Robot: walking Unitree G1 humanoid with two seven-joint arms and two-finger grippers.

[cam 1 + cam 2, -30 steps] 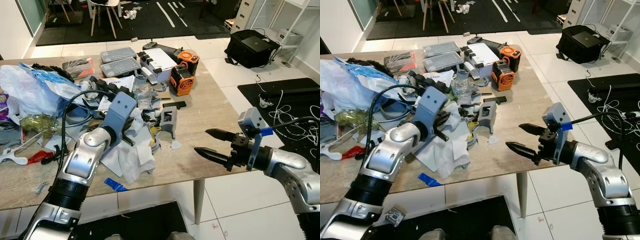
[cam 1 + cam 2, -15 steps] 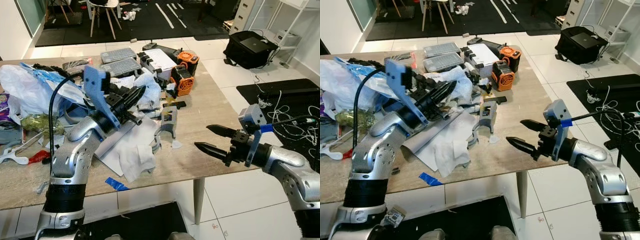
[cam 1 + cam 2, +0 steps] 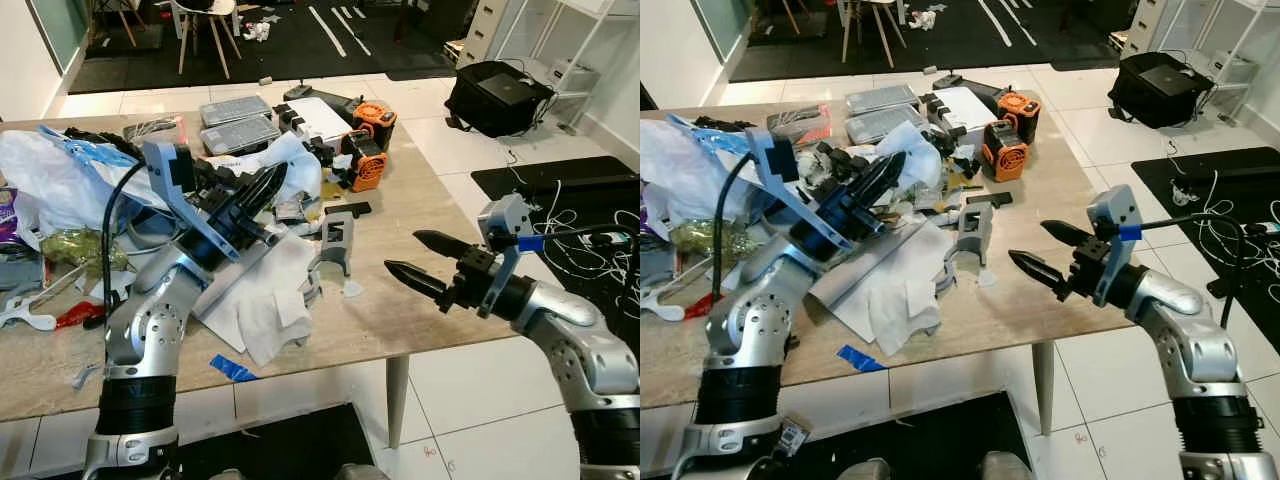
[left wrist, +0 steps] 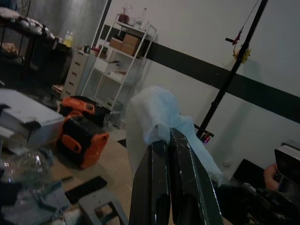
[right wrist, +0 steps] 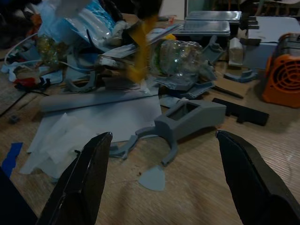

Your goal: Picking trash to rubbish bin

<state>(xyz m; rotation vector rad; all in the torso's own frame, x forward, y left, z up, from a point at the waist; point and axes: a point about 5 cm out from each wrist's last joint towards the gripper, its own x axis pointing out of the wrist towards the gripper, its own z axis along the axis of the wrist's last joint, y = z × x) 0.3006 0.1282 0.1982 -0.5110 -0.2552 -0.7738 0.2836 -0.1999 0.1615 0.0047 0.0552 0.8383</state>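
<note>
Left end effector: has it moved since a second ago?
Yes. The left end effector rose from the white paper and swung toward the orange fan, pinching a white plastic wrapper.

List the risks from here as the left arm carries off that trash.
The left gripper pinches only an edge of the crumpled white plastic wrapper; it may slip out over the cluttered wooden table. Swinging it away could snag the crushed clear plastic bottle below. The open right gripper may cross its path.

A wooden table spans the frame's left and centre, cluttered with white paper sheets, a grey plastic part, orange fans, grey trays and blue tape.
</note>
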